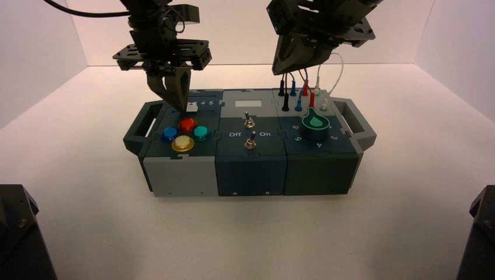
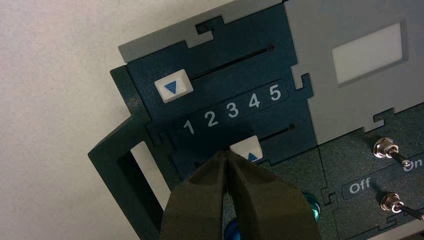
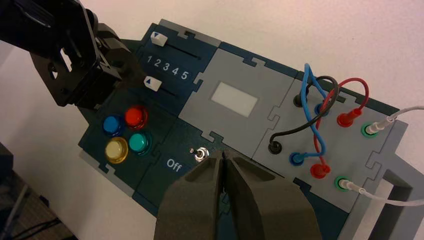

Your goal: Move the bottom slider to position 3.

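Bottom slider (image 2: 246, 148), white cap, blue triangle pointing toward numerals, on the lower slot of the box's dark left panel, set at 3; position 3 (image 2: 232, 110), white printed numeral, between 2 and 4

High camera looking down, close downward wrist views, both sharing the sliders

"My left gripper (image 2: 226, 156)?"
"Angled down, fingers closed, tips together."
"And my right gripper (image 3: 223, 155)?"
"Idle, held up at the back on the right, pointing down, fingers closed too."
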